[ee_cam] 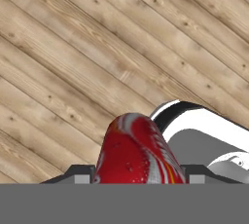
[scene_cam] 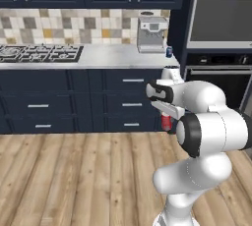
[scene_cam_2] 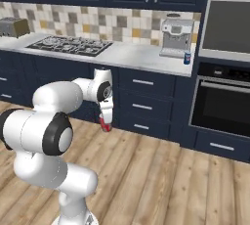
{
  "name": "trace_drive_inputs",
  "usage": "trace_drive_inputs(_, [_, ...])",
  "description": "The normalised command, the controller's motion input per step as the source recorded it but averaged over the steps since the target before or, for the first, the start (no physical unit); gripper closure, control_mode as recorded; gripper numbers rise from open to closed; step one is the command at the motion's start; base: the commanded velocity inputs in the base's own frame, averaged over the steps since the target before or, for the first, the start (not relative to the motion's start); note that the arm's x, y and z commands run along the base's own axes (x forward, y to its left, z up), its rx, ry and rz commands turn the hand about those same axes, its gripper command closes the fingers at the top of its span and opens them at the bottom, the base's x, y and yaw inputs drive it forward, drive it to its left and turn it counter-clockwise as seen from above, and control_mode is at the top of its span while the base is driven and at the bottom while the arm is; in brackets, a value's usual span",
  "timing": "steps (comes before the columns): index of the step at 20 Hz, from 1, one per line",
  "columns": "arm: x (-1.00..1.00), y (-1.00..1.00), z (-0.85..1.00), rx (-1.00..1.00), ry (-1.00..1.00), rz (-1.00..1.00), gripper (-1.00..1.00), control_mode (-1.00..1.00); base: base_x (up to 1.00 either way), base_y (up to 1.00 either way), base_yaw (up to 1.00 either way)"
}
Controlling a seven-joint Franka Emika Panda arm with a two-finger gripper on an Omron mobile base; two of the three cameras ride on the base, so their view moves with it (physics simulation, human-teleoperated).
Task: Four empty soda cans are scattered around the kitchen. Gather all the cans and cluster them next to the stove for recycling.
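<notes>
I see my end effector (scene_cam_2: 105,127) closed on a red soda can (ee_cam: 137,150), holding it in the air above the wood floor (ee_cam: 73,62), in front of the navy lower drawers (scene_cam: 132,104). In the hand view the can sits between the two finger tips, its red and white side facing the camera. From the left base view the red can (scene_cam: 167,122) shows just below my forearm; from the right base view it hangs at the end of the downward-pointing hand.

A second can (scene_cam_2: 187,58), dark blue or purple, stands upright on the white counter (scene_cam_2: 141,57), just beside the coffee machine (scene_cam_2: 176,37) and near the counter's end by the wall oven (scene_cam_2: 224,97). The stove (scene_cam_2: 70,45) lies further along the same counter, well apart from that can. A toaster (scene_cam_2: 13,26) sits on the far side of the stove.
</notes>
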Motion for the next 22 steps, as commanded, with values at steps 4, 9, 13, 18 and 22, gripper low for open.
trace_drive_inputs(4, [0.00, 0.00, 0.00, 0.00, 0.00, 0.00, 1.00, 1.00, 0.67, -0.22, 0.01])
trace_drive_inputs(9, [0.00, 0.00, 0.00, 0.00, 0.00, 0.00, 1.00, 1.00, 0.67, -0.20, 0.01])
trace_drive_inputs(13, [0.00, 0.00, 0.00, 0.00, 0.00, 0.00, 1.00, 1.00, 0.66, -0.16, 0.01])
trace_drive_inputs(18, [0.00, 0.00, 0.00, 0.00, 0.00, 0.00, 1.00, 1.00, 0.68, -0.12, 0.01])
trace_drive_inputs(22, [0.00, 0.00, 0.00, 0.00, 0.00, 0.00, 1.00, 1.00, 0.69, -0.09, 0.02])
